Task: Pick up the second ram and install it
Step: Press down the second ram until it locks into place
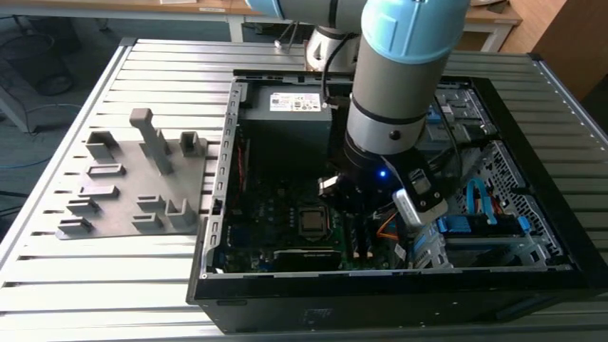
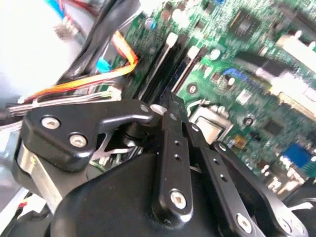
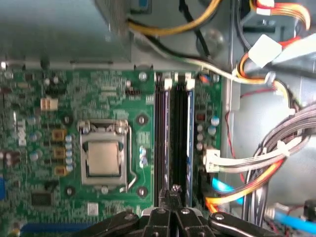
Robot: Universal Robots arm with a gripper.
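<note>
Black and jointed, my gripper (image 3: 170,200) looks clenched, fingertips together over the near end of the memory slots. Left of it sits the silver square processor socket (image 3: 102,157); directly ahead the thin blue-green memory stick (image 3: 189,133) stands in its slot. I judge it light, stiff and fragile, best pinched along its top edge.
</note>
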